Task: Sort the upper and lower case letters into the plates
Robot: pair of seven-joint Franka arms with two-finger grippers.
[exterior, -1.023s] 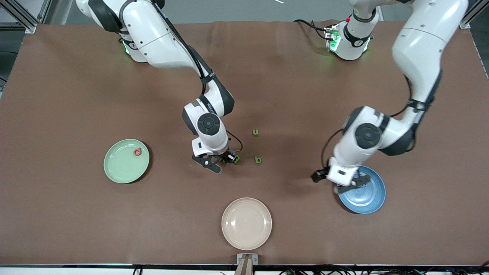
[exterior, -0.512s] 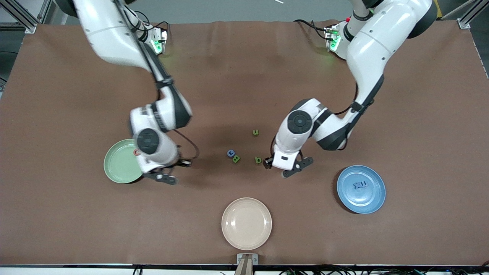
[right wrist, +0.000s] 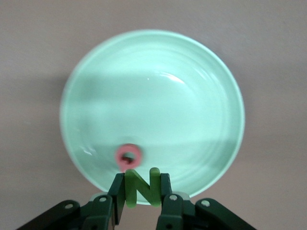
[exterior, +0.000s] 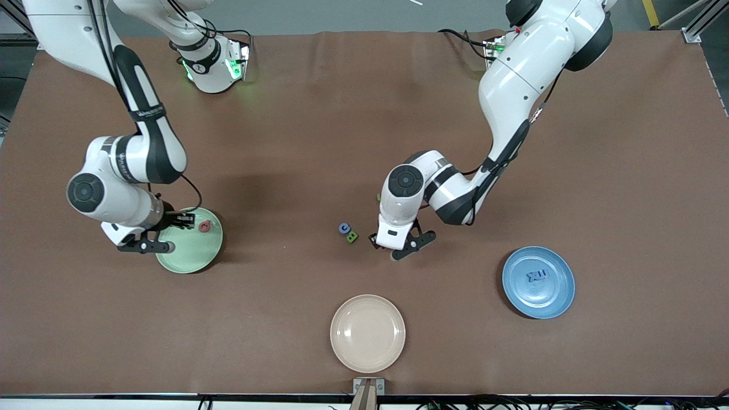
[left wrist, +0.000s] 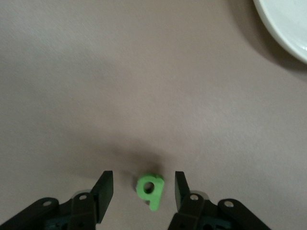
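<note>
My right gripper [exterior: 164,232] is shut on a green letter N [right wrist: 142,188] and holds it over the rim of the mint green plate [exterior: 191,253], on the side toward the right arm's end of the table. A red letter [exterior: 204,226] lies in that plate [right wrist: 192,120]. My left gripper [exterior: 392,245] is open, low over the table's middle, its fingers [left wrist: 106,189] on either side of a small green letter [left wrist: 149,190] without touching it. The blue plate [exterior: 555,296] holds blue letters [exterior: 536,277].
A blue letter [exterior: 344,228] and a green letter B [exterior: 352,237] lie on the table beside my left gripper. The beige plate [exterior: 368,333] sits nearest the front camera; its rim shows in the left wrist view [left wrist: 288,24]. Another green letter [exterior: 379,197] shows partly under the left arm.
My right gripper carried the green N from the table's middle to the mint plate. My left gripper moved from the blue plate, where blue letters now lie, to the small green letter.
</note>
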